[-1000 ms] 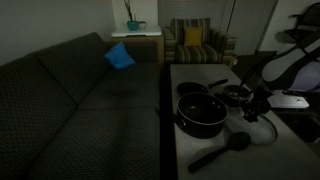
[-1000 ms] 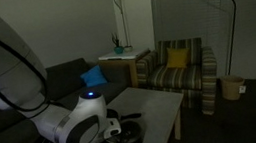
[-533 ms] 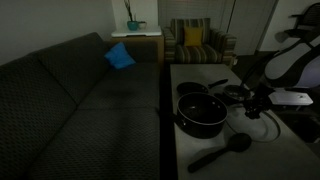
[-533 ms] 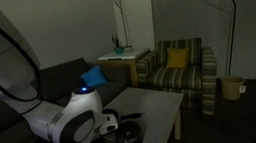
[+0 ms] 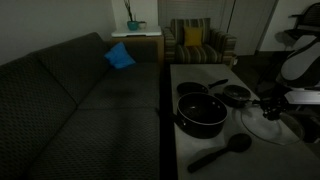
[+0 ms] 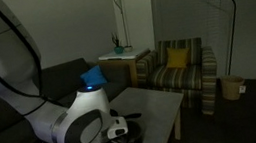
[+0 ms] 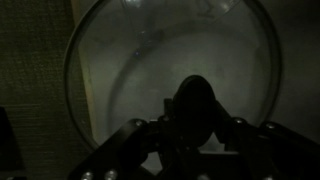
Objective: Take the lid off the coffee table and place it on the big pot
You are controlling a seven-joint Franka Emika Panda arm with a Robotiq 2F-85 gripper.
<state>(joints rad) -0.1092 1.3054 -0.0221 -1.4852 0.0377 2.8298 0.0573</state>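
The lid (image 5: 262, 127) is a clear glass disc held low over the coffee table's (image 5: 197, 72) near side, beside the big pot (image 5: 202, 116). In the wrist view the lid (image 7: 150, 60) fills the frame, and its dark knob sits between my fingers. My gripper (image 7: 193, 122) is closed round that knob, and it shows over the lid in an exterior view (image 5: 272, 107). The lid's rim reaches past the table edge in the wrist view. The big pot is open-topped. In an exterior view my arm (image 6: 80, 124) hides the lid and most of the pots.
A black long-handled pan (image 5: 195, 90) and a small saucepan (image 5: 237, 97) stand behind the big pot. A black spoon (image 5: 220, 152) lies at the table's front. A dark sofa (image 5: 80, 110) runs along one side. An armchair (image 6: 180, 69) stands beyond the table.
My arm and gripper have shifted sideways away from the pots, uncovering the small saucepan. The lid has shifted slightly with the gripper.
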